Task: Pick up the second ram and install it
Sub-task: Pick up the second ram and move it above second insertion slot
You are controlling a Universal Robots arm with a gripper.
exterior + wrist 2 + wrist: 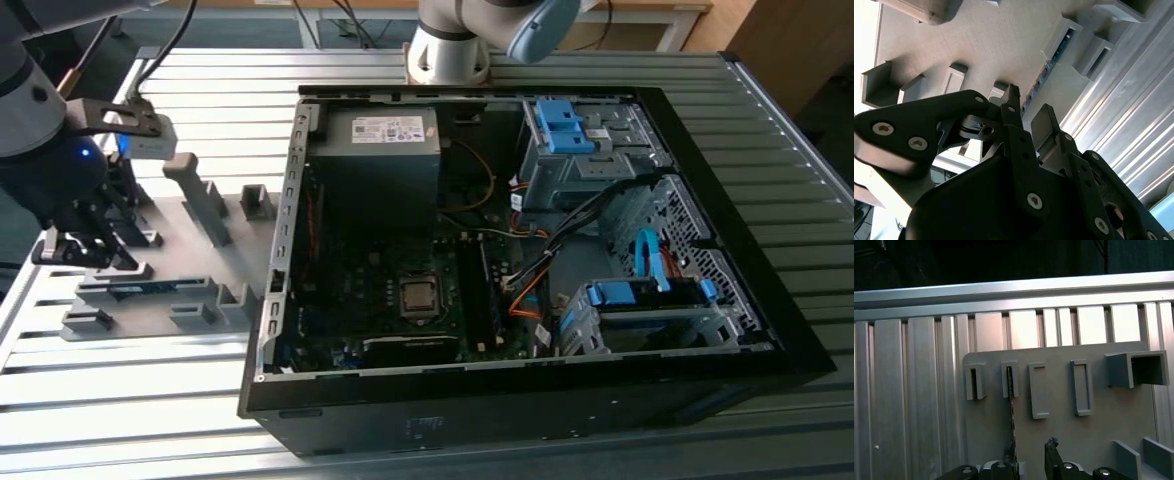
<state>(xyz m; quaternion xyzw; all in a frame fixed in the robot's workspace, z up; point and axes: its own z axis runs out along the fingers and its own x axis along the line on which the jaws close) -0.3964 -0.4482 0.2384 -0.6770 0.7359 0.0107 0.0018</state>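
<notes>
The second ram (1012, 410) is a thin blue-green strip standing on edge in a slotted grey block of the grey fixture plate (1064, 430). In the exterior view, the ram (140, 290) lies low on the plate (174, 262) at the exterior view's left, beside the case. My gripper (83, 250) hangs just over its near end. In both wrist views the gripper (1031, 459) (1028, 107) is open. The ram (1046, 70) runs up to the gap beside one fingertip (1010, 456). Nothing is clamped.
An open computer case (747, 300) with its motherboard (400, 290) fills the middle of the slatted aluminium table (120, 400). Tall grey fixture blocks (200, 195) rise from the plate between the gripper and the case wall. The arm's base (447, 50) stands behind the case.
</notes>
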